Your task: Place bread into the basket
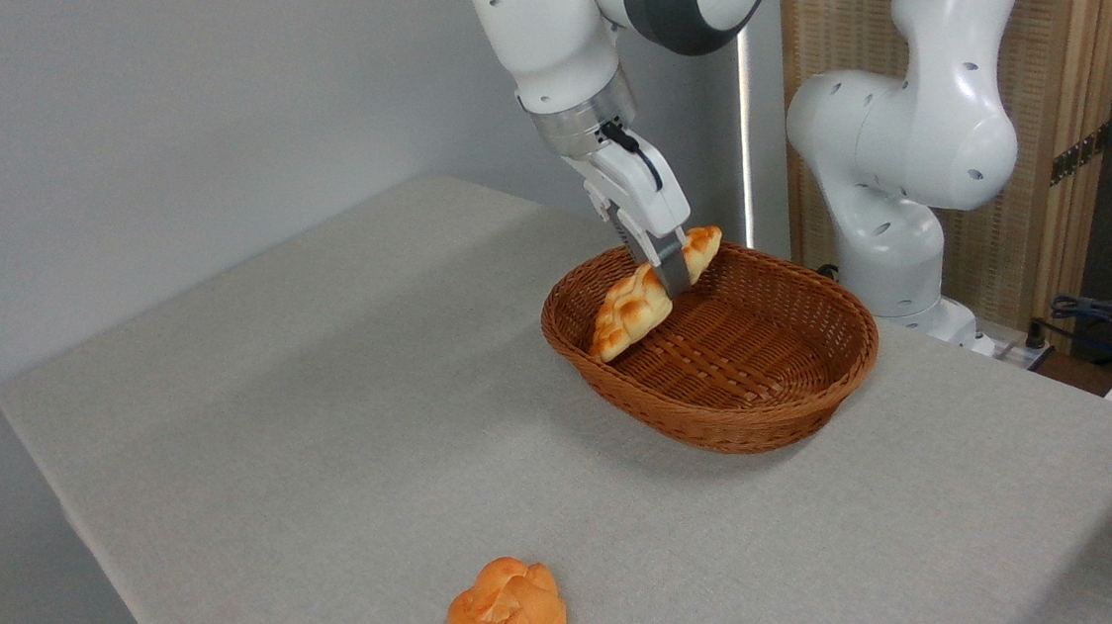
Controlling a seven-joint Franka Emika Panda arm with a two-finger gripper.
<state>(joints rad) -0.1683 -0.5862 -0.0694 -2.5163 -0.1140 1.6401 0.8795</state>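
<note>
From the fixed camera, my pincer (668, 265) is clamped across the bread (637, 307), holding it tilted over the left inner side of the basket (772, 414), low end near the weave, so letting go should drop it inside. It is a golden braided loaf, toasted, with pointed ends.

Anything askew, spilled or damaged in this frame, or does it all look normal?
Nothing spilled or damaged. The bread hangs tilted in the gripper over the basket, low end toward the left rim, as expected in mid-placement. The round bun sits alone near the table's front edge, intact.
</note>
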